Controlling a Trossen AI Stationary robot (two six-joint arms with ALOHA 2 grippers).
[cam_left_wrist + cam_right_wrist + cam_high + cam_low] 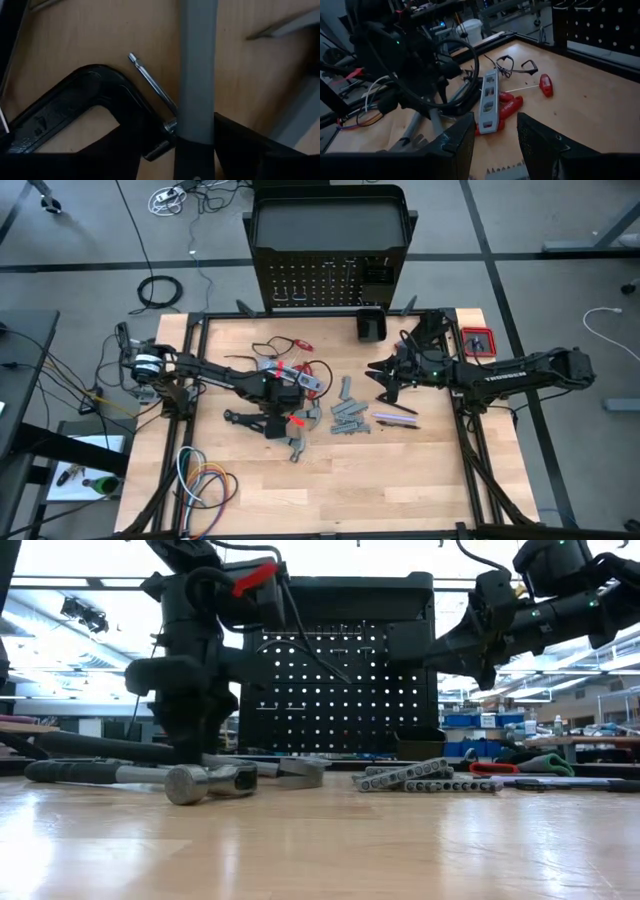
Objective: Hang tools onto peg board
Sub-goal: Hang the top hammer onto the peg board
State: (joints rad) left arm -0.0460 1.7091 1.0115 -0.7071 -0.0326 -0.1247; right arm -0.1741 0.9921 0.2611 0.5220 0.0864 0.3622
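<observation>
The left gripper is low over the hammer & black C-clamp on the bench, jaws apart w/ the grey handle between, prob. to grab it. The right gripper waits mid-air, jaws half open, nothing held. The peg board stands at the back.

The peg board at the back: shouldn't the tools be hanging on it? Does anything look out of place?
Yes. The peg board looks almost bare, while the tools lie scattered on the table: a hammer, wrenches, a black C-clamp, a silver level resting over red-handled pliers.
</observation>
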